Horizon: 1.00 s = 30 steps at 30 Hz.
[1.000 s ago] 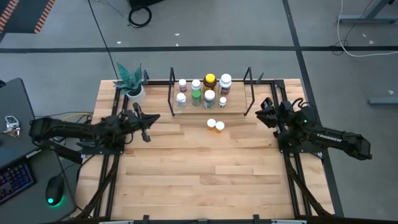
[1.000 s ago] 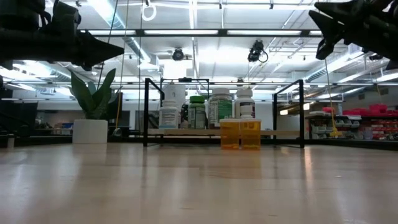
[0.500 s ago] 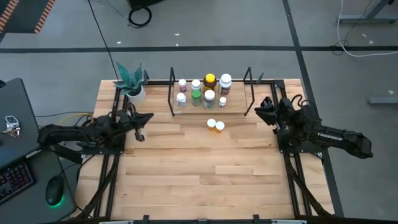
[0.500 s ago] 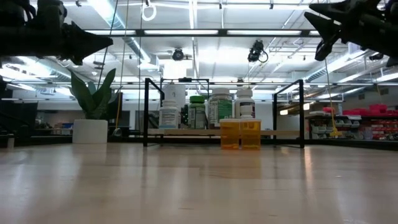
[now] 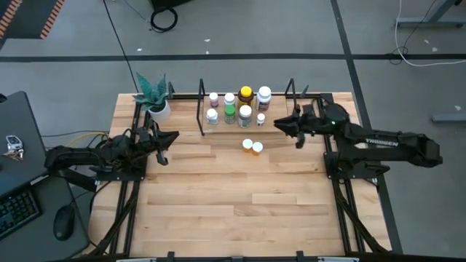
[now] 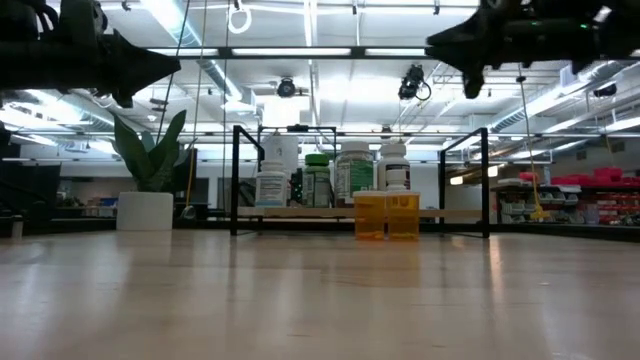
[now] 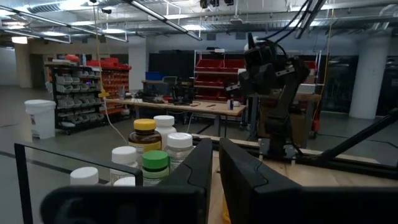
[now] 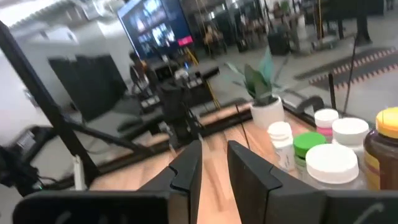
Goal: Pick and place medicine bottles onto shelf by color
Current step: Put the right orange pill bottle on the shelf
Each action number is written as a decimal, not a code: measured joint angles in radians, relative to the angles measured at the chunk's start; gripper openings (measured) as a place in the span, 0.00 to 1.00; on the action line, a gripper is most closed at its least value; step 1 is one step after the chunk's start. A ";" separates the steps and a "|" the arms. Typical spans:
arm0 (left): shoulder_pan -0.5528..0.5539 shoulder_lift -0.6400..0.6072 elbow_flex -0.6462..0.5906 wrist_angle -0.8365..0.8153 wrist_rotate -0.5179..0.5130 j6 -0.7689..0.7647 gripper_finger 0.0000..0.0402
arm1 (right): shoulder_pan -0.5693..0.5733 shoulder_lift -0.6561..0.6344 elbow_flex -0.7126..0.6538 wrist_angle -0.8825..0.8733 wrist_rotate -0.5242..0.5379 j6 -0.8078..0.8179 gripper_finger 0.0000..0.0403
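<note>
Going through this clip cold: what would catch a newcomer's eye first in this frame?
The cluster of medicine bottles on the shelf at the table's far edge, with two orange bottles standing alone on the table just in front of it. Then the right gripper, raised above the shelf's right end, and the left gripper waiting near the potted plant.

White "TROSSEN" lettering stands on the right arm (image 5: 381,143); the bottle labels cannot be read.
</note>
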 joint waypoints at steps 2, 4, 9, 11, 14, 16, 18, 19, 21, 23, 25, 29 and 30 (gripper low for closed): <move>0.000 0.000 0.000 0.000 0.000 0.000 0.09 | 0.000 0.067 0.047 -0.039 0.000 -0.016 0.21; 0.000 0.000 0.000 0.000 0.000 0.000 0.08 | 0.003 0.129 0.090 -0.087 0.000 -0.017 0.21; 0.000 0.000 0.000 0.000 0.000 0.000 0.07 | 0.059 0.249 0.214 -0.296 0.039 -0.015 0.24; 0.000 0.000 0.000 0.000 0.000 0.000 0.08 | 0.095 0.284 0.279 -0.423 0.122 -0.031 0.27; 0.000 0.000 0.000 0.000 0.000 0.000 0.09 | 0.147 0.327 0.379 -0.591 0.272 -0.074 0.32; 0.000 0.000 0.000 0.000 0.000 0.000 0.10 | 0.172 0.352 0.434 -0.685 0.346 -0.093 0.37; 0.000 0.000 0.000 0.000 0.000 0.000 0.10 | 0.188 0.376 0.477 -0.748 0.391 -0.093 0.42; 0.000 0.000 0.000 0.000 0.000 0.000 0.10 | 0.194 0.388 0.492 -0.766 0.396 -0.093 0.45; 0.000 0.000 0.000 0.000 0.000 0.000 0.09 | 0.205 0.416 0.518 -0.808 0.392 -0.086 0.50; 0.000 0.000 0.000 0.000 0.000 0.000 0.08 | 0.218 0.448 0.540 -0.849 0.389 -0.076 0.56; 0.000 0.000 0.000 0.000 0.000 0.000 0.08 | 0.228 0.482 0.560 -0.891 0.389 -0.072 0.61; 0.000 0.000 0.000 0.001 0.000 0.000 0.07 | 0.240 0.553 0.601 -0.956 0.389 -0.049 0.69; 0.000 0.000 -0.001 0.000 0.000 0.000 0.07 | 0.244 0.568 0.612 -0.972 0.389 -0.047 0.70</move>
